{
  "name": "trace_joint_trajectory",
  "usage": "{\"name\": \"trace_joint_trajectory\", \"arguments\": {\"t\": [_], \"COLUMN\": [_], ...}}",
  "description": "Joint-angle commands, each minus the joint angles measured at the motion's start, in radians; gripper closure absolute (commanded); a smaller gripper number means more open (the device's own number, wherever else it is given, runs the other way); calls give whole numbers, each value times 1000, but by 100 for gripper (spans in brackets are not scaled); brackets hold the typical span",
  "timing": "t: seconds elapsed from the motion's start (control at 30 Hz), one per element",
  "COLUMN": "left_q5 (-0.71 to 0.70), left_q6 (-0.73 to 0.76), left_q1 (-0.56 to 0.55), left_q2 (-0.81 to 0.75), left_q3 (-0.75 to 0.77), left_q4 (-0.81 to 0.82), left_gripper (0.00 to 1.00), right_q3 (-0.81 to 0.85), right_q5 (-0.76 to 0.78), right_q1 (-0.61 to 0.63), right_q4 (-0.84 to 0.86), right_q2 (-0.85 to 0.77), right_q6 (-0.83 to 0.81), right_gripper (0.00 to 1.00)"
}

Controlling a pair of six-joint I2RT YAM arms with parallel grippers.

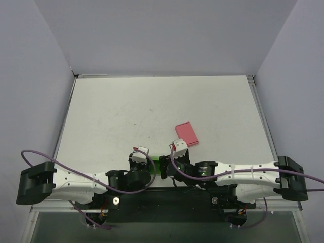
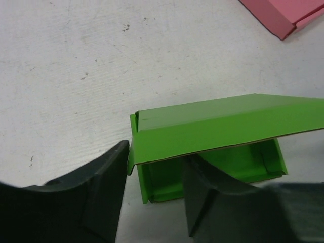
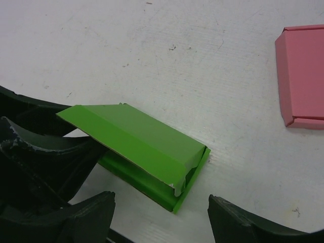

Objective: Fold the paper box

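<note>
Green paper box (image 3: 144,139) at near edge of table (image 1: 126,111), lid half raised, btwn both arms. L gripper (image 2: 154,162) spread, straddling box end wall. R gripper (image 3: 161,202) spread wide, just beside box. Pink box (image 1: 186,134) nearby.

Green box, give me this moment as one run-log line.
paper box: lid half-raised, not closed | left gripper: open, astride one box end | right gripper: open, at other end's corner | pink box: apart

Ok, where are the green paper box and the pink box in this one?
paper box (image 3: 136,134): right wrist view, on its raised lid panel.
pink box (image 3: 302,71): right wrist view, on its flat top face.
</note>
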Motion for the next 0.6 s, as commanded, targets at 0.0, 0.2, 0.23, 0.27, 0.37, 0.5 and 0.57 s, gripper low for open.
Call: {"name": "trace_joint_trajectory", "arguments": {"t": [0.0,0.2,0.23,0.27,0.37,0.5,0.57], "left_q5": [68,197,208,225,292,503,536], "left_q6": [129,153,146,137,134,265,278], "left_q1": [-6,-9,-11,-11,-11,-11,-11], "left_q2": [-84,-207,-225,-261,-339,-407,-411], "left_q3": [11,25,27,31,68,138,203], "left_q4": [53,-93,-134,-157,-239,-269,-317], "left_gripper": [39,29,28,28,28,28,27], "right_q3": [2,37,37,37,31,34,28], "right_q5": [-26,-142,-184,-225,-347,-348,-380], "right_q1": [5,-52,-81,-114,-228,-260,-291], "right_q4": [-48,-111,-111,-110,-84,-54,-44], "right_q2": [-106,-214,-224,-247,-272,-272,-260], "right_q6": [-29,-16,3,20,69,83,118], "right_gripper": [24,18,18,18,19,19,19]}}
